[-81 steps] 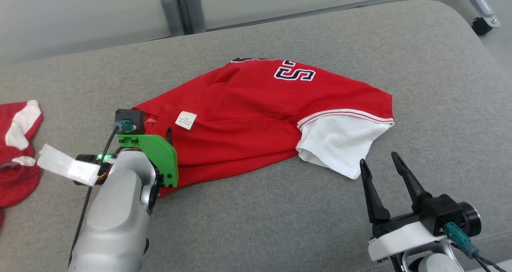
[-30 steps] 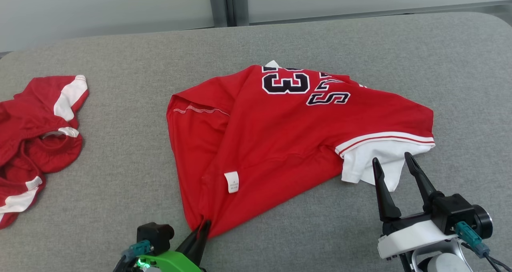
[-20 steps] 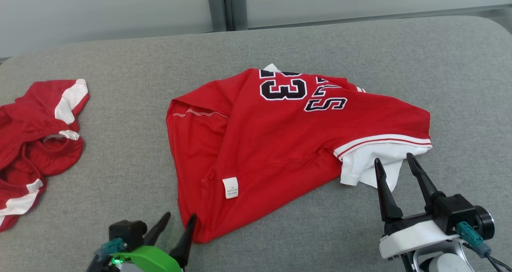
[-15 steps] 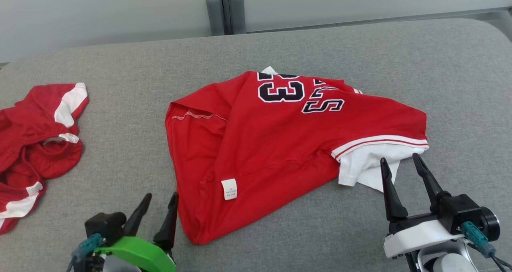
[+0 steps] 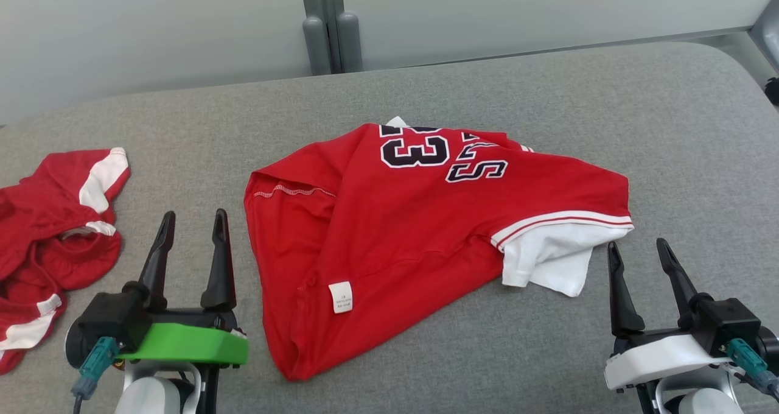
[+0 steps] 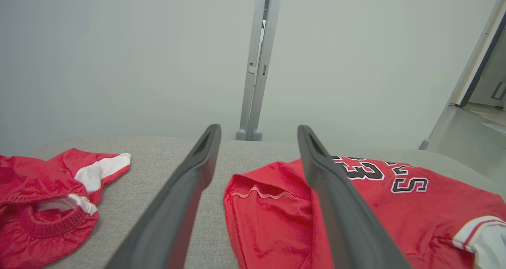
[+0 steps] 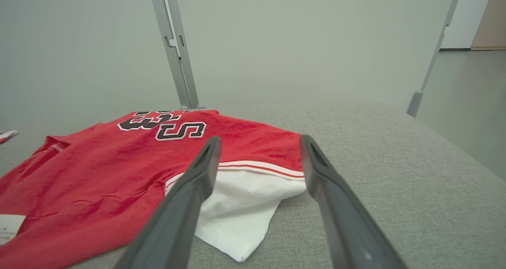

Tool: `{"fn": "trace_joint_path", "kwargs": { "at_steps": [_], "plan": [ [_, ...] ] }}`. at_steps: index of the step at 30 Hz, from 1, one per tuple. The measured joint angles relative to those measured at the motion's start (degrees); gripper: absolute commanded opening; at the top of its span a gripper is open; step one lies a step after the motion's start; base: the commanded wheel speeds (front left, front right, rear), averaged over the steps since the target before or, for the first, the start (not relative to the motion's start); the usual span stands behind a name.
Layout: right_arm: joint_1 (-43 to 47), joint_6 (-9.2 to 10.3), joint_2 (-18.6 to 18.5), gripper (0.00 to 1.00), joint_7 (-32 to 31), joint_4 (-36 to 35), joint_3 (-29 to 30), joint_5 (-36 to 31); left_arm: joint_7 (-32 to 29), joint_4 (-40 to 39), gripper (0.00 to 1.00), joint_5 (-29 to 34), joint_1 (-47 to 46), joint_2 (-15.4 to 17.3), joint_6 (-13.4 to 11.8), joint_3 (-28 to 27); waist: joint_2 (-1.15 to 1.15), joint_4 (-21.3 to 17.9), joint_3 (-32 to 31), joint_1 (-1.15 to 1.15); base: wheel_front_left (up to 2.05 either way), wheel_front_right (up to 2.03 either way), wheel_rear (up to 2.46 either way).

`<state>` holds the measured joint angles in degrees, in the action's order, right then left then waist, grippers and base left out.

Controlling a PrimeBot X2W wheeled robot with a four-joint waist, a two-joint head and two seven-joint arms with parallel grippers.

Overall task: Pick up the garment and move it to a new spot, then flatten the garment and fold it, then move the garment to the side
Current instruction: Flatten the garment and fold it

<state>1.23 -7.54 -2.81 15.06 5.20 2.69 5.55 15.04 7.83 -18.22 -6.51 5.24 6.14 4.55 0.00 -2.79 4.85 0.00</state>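
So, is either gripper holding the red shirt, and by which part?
Nothing is held: the left gripper and right gripper are open, and the red shirt lies free.

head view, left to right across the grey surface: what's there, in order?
crumpled red-and-white garment → left claw, open → red jersey, its white sleeve at the right end → right claw, open

Red jersey (image 5: 414, 219) on grey pad (image 5: 487, 353), L fingers (image 5: 219, 262) apart beside it, R fingers (image 5: 619, 292) apart
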Motion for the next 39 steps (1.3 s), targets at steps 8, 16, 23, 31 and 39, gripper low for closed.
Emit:
{"fn": "trace_joint_path", "kwargs": {
  "at_steps": [8, 16, 23, 31, 39],
  "plan": [
    [0.7, 0.00, 0.0, 1.00, 0.0, 4.2, 0.3, -0.2, 0.0, -3.8, 1.00, 6.5, 4.7, -2.1, 0.9, -5.7, 0.00, -1.1, -2.3, 0.00, 0.00, 0.00, 0.00],
    [0.7, 0.00, 0.0, 1.00, 0.0, 5.9, 0.0, -1.6, 0.1, -3.0, 1.00, 9.3, 8.2, -2.3, 1.2, -6.7, 0.00, -1.5, -3.7, 0.00, 0.00, 0.00, 0.00],
    [-0.6, 0.00, 0.0, 1.00, 0.0, 6.4, -1.8, -3.0, 0.1, -0.8, 1.00, 9.2, 10.1, -2.4, 1.2, -6.6, 0.00, -0.2, -3.7, 0.00, 0.00, 0.00, 0.00],
    [-0.7, 0.00, 0.0, 1.00, 0.0, 6.3, -1.7, -3.0, 0.1, -0.1, 1.00, 8.6, 10.6, -2.4, 1.3, -6.0, 0.00, 1.8, -3.5, 0.00, 0.00, 0.00, 0.00],
    [-0.6, 0.00, 0.0, 1.00, 0.0, 6.6, -1.7, -2.6, 0.1, 0.0, 1.00, 8.4, 10.6, -2.4, 1.3, -5.3, 0.00, 1.9, -3.7, 0.00, 0.00, 0.00, 0.00]
  ]
}}
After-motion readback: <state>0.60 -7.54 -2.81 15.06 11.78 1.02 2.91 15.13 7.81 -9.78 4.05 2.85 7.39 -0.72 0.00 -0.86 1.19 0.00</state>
